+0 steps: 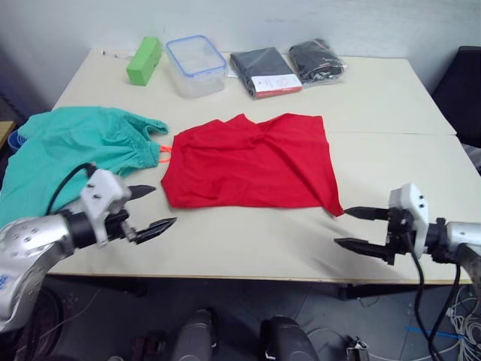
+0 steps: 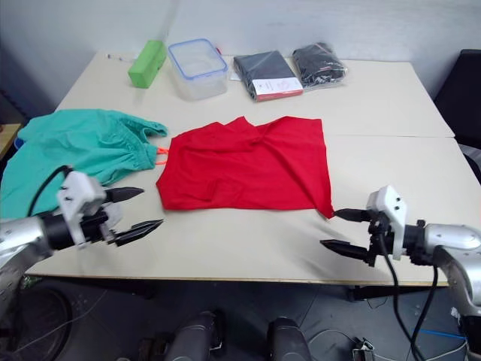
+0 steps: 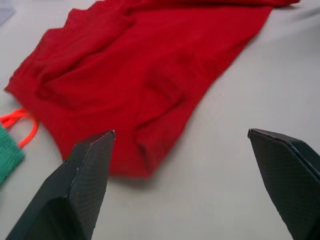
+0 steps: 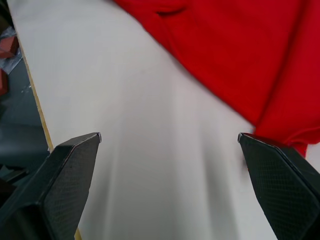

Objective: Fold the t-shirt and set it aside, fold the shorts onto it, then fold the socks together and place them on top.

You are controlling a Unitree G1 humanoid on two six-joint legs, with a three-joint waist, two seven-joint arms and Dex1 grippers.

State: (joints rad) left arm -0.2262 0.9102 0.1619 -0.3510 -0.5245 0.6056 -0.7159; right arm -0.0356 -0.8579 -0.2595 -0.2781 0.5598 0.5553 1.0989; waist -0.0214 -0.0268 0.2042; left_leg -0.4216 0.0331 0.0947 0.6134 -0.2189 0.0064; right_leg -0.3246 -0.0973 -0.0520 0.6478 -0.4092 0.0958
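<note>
Our two grippers hover over the near edge of the pale table (image 1: 391, 98), fingers spread wide and holding nothing: the left gripper (image 1: 154, 208) just short of the t-shirt's near left corner, the right gripper (image 1: 361, 228) beside its near right corner. We see the red t-shirt (image 1: 252, 162) lying rumpled and partly folded at the table's centre. To its left the teal-green shorts (image 1: 71, 154) spill over the table's left edge, their orange drawstring (image 1: 164, 154) touching the shirt. Along the far side sit a clear plastic container (image 1: 195, 65), two dark packaged items (image 1: 289, 66) and a green block (image 1: 144, 60).
</note>
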